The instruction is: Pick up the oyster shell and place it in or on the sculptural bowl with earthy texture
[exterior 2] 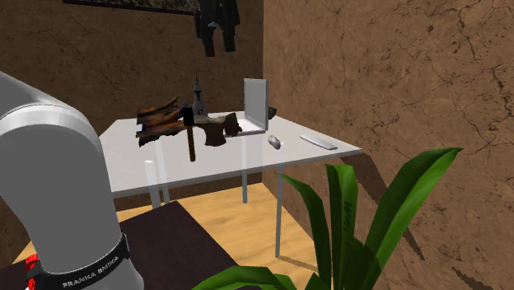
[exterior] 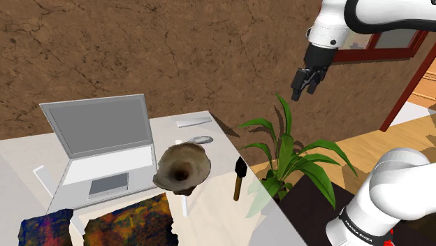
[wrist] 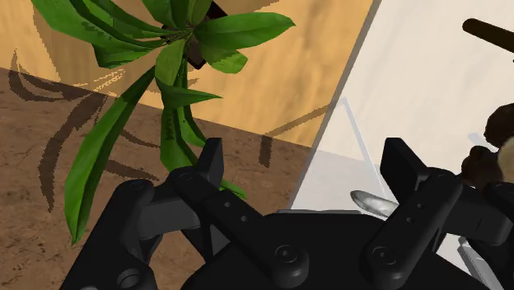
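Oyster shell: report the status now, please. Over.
Gripper open, empty, high above the plant. Oyster shell lies on the table, outside the bowl. Hammer lies beside the bowl, clear of the shell.

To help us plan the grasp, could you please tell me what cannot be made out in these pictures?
Wrist view: the grey oyster shell is half hidden behind a finger of the open gripper; the brown bowl is cut off by the picture's edge.
Second exterior view: the hammer covers part of the bowl.
Shoulder view: the patterned pieces run off the bottom edge.
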You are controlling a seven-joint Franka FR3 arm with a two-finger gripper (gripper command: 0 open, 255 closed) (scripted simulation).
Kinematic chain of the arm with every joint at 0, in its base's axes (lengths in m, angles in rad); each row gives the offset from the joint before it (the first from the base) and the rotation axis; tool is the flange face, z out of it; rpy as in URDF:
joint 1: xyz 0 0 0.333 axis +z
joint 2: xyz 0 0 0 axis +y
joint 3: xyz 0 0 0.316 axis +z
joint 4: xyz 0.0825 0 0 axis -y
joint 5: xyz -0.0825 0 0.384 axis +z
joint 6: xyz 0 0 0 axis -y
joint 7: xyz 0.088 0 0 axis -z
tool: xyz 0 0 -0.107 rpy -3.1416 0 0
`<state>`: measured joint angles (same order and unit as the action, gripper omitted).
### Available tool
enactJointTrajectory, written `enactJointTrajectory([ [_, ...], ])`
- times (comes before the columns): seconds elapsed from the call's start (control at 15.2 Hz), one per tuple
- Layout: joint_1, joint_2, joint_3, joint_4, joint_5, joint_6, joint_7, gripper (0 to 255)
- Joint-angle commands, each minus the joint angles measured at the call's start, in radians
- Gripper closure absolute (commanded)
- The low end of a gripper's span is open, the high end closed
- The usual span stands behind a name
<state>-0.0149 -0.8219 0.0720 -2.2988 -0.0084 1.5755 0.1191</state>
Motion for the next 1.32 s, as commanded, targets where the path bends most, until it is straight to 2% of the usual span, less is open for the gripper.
enactJointTrajectory([
  [0.0, 0.000, 0.000, 0.000, 0.000, 0.000, 0.000, 0.000, 0],
  [0.59, 0.057, 0.254, -0.030, -0.023, -0.044, 0.291, -0.201, 0],
  [1.25, 0.110, 0.592, -0.032, 0.071, -0.079, 0.552, -0.402, 0],
])
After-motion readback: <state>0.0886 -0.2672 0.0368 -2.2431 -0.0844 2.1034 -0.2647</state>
